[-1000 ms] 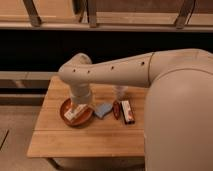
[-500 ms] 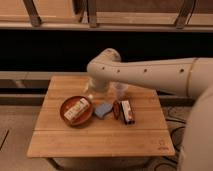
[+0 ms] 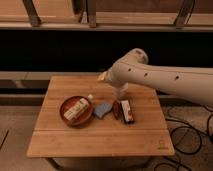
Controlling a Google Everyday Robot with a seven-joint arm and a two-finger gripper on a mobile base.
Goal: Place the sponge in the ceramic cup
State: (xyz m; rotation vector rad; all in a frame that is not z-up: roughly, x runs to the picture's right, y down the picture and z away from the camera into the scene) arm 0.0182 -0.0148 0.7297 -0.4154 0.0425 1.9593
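Table [image 3: 100,142] of pale wood carries all the things. Arm [image 3: 150,75] reaches in from 3 o'clock and bends over the table's far side. The gripper can barely be picked out, a pale yellow fingertip showing at the left of that bend. Its jaws stand wide apart, and nothing shows in them.

Dish [image 3: 62,111] sits left of centre with a cream block in it. Packet [image 3: 125,111] lies right of centre, its length running 12 to 6 o'clock. Sponge [image 3: 102,109] lies flat on the wood between them, just beside each and free of the arm. Cup [image 3: 120,92] stands upright near the sponge at its 1 o'clock, its top partly covered by the arm.

The sponge is not in the cup, so the pick appears to be the step in hand. The next move calls for bringing the gripper down between dish and packet, which leaves little room at 9 and 3 o'clock.

The sponge's outline is irregular. Its long axis seems to run from about 8 to 2 o'clock, the far end pointing roughly toward the cup, so a grip across the shorter span looks best.
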